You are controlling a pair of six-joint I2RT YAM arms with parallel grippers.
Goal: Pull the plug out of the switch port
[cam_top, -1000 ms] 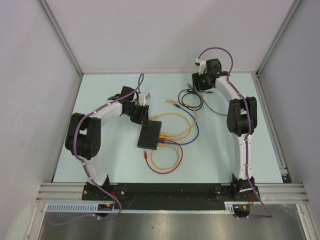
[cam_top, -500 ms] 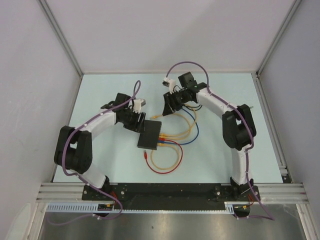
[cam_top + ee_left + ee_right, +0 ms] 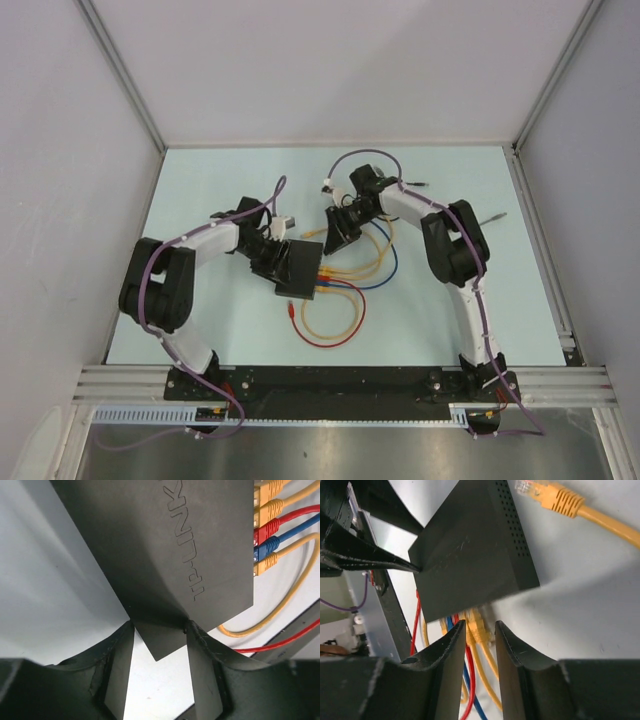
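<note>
The flat black switch (image 3: pixel 298 270) lies mid-table, also in the left wrist view (image 3: pixel 165 545) and the right wrist view (image 3: pixel 470 555). Several plugs, yellow (image 3: pixel 269 510), red (image 3: pixel 267 530) and blue (image 3: pixel 267 547), sit in the sockets on its right edge (image 3: pixel 325 274). My left gripper (image 3: pixel 270 252) is open, its fingertips (image 3: pixel 131 626) against the switch's near-left corner, which pokes between them (image 3: pixel 159 625). My right gripper (image 3: pixel 333 243) is open and is still short of the yellow plugs (image 3: pixel 481 626) at the sockets.
A loose yellow plug (image 3: pixel 555 497) lies beyond the switch (image 3: pixel 312 233). Yellow, red and blue cable loops (image 3: pixel 335 318) spread in front and to the right, with a loose red plug (image 3: pixel 291 310). A grey cable end (image 3: pixel 495 215) lies far right. Walls enclose the table.
My right arm has swung from the back right down to the switch's socket side. My left gripper has moved onto the switch's near-left corner.
</note>
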